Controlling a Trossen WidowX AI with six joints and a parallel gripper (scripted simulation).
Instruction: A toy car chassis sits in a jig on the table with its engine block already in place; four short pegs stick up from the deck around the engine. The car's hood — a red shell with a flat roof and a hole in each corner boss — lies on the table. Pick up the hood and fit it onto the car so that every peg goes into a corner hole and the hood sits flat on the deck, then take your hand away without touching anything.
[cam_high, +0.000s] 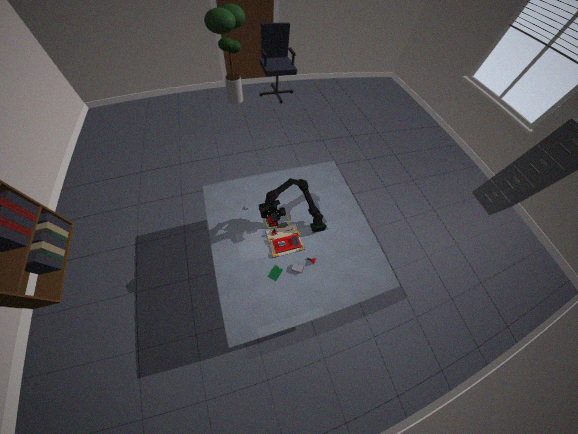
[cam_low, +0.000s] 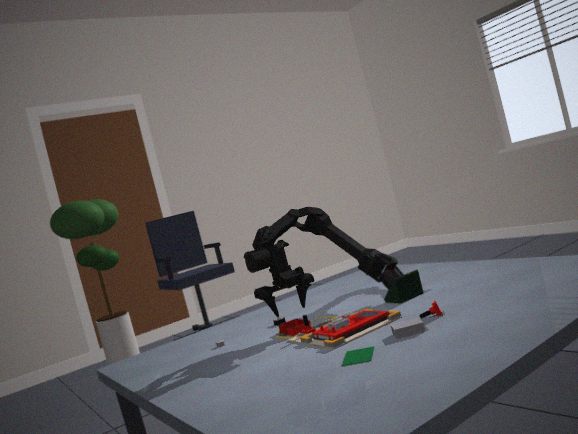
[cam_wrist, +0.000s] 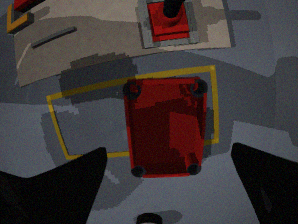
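From the side, we see our open fingers (cam_low: 290, 311) up above the surface (cam_low: 475, 310) (cam_high: 310, 300), with nothing in them. Only the close view shows us the red hood (cam_wrist: 166, 127) (cam_low: 295, 327) well, with a dark ring at each corner. It lies partly in a yellow outline (cam_wrist: 216, 105), between our finger tips but lower down. The top view shows us the car (cam_high: 287, 243) (cam_low: 352, 324) whole, near the hood.

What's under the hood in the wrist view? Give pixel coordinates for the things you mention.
Beneath the hood (cam_wrist: 150, 125): part of a yellow outline (cam_wrist: 216, 105), running in from both sides. The surface directly under the shell is covered, so can't tell.
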